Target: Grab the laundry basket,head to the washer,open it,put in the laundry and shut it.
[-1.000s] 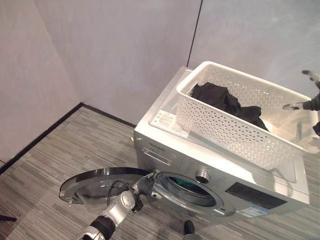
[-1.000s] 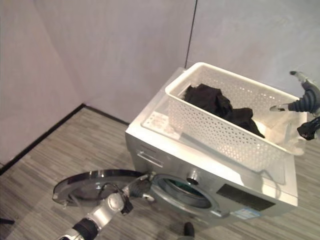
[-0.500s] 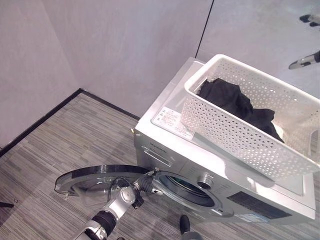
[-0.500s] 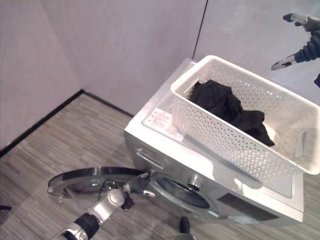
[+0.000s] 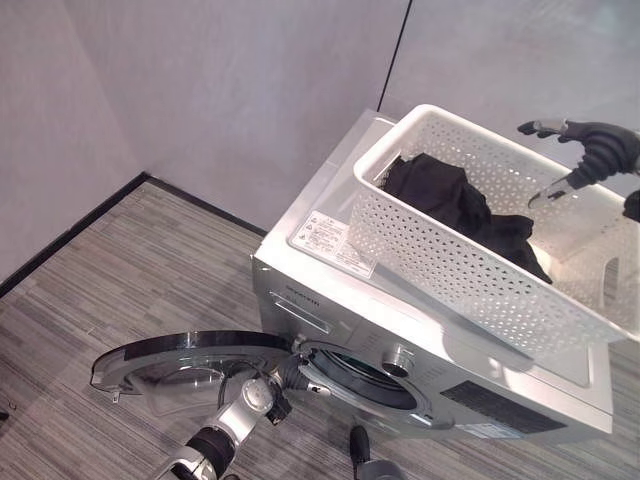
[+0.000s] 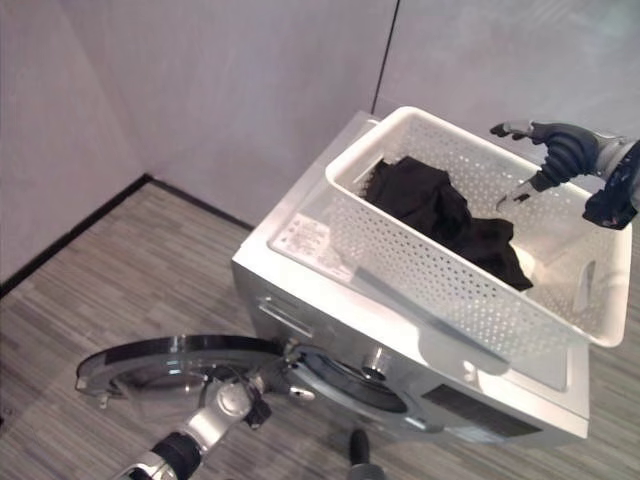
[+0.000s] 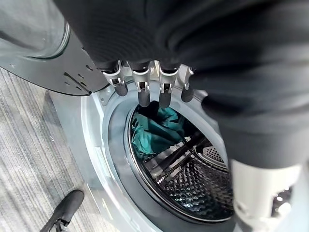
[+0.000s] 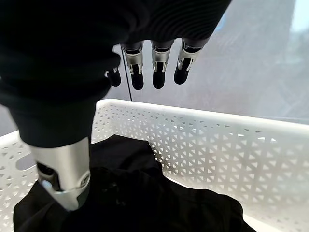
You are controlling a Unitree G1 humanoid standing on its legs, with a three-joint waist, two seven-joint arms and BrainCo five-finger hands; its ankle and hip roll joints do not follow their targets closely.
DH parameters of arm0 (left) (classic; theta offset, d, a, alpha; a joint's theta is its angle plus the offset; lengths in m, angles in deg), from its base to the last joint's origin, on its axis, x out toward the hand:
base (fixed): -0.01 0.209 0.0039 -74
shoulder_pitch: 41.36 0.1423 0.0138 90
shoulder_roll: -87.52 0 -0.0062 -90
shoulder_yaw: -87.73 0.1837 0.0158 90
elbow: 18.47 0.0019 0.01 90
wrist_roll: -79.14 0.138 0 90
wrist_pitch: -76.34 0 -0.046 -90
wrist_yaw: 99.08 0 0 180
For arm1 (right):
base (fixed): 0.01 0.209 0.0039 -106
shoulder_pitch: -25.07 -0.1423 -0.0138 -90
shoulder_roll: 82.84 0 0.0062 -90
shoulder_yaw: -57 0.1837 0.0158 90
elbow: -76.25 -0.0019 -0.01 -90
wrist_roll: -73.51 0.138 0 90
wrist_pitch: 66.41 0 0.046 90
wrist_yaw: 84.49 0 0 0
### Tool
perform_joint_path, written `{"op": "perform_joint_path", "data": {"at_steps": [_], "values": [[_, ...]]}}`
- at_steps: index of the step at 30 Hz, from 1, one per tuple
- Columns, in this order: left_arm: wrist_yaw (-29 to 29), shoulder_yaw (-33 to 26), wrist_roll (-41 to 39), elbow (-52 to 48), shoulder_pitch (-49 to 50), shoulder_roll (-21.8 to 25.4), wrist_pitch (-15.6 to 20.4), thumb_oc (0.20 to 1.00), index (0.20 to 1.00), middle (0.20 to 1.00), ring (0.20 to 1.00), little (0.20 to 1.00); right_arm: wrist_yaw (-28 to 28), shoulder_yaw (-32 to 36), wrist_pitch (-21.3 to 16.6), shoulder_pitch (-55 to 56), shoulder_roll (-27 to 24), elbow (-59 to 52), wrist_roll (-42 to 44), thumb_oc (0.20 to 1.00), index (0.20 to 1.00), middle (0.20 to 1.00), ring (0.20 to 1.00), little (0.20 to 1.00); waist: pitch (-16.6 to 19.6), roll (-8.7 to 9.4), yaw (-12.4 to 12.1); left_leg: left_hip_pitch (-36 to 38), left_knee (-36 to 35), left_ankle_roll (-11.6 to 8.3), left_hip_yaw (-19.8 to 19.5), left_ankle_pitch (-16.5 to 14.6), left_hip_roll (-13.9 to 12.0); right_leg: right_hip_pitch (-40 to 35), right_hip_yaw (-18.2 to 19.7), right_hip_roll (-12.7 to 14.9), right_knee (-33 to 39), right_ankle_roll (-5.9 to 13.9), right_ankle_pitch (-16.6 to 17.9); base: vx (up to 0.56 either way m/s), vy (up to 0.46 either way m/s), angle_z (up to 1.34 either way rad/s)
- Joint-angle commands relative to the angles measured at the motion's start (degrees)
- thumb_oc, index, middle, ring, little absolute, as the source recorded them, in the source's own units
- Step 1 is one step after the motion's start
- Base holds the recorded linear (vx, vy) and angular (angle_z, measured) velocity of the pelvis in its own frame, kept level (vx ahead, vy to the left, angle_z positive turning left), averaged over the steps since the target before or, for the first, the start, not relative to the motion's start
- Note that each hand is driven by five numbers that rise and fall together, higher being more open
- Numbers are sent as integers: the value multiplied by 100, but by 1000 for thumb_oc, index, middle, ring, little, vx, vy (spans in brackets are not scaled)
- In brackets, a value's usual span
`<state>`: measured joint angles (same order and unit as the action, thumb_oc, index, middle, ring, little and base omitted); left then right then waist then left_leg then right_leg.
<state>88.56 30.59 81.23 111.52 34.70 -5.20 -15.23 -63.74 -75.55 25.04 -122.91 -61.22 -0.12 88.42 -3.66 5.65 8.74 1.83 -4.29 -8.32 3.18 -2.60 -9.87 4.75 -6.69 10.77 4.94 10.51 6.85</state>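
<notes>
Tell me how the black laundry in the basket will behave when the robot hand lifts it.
The black laundry lies crumpled in folds, so it will likely sag and drape, not hold shape. It looks light for its bulk. Heaped in the white basket, a trailing part may snag the rim. The right robot hand hovers open above.

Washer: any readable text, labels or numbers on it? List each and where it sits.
None of it can be read.
White sticker on the washer's top, by the basket: printed lines, too small to read.
Small mark on the front panel beside the drawer: too small to read.
Dark display panel: no legible characters.
Sticker at the front's lower corner: blurred.
</notes>
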Motion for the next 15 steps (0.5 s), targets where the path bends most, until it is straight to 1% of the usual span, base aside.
{"op": "perform_joint_path", "data": {"at_steps": [1,6,13,15], "values": [[25,265,-229,97,-106,165,136,1000,1000,1000,1000,1000,-75,-257,50,-646,119,352,-51,1000,1000,1000,1000,1000,215,187,-233,262,217,117,236,-51,-170,556,115,-121,-631,-46,-180,11,6,-7],[80,304,-335,150,-49,94,107,1000,1000,1000,1000,1000,-60,-328,125,-612,383,645,-309,1000,1000,1000,1000,1000,154,63,-269,224,167,86,154,90,-195,550,9,-103,-686,-73,-241,24,-2,2],[79,342,-372,237,2,99,102,1000,1000,1000,1000,1000,-82,-335,152,-533,710,1062,-530,1000,1000,1000,1000,1000,82,0,-324,148,148,56,122,223,-242,626,-47,-124,-741,-96,-289,12,-6,6],[53,386,-389,257,-28,77,103,1000,1000,1000,1000,1000,-97,-384,152,-547,863,1202,-607,1000,1000,1000,1000,1000,43,-21,-351,111,170,36,98,317,-275,634,-75,-140,-753,-111,-304,0,0,0]]}}
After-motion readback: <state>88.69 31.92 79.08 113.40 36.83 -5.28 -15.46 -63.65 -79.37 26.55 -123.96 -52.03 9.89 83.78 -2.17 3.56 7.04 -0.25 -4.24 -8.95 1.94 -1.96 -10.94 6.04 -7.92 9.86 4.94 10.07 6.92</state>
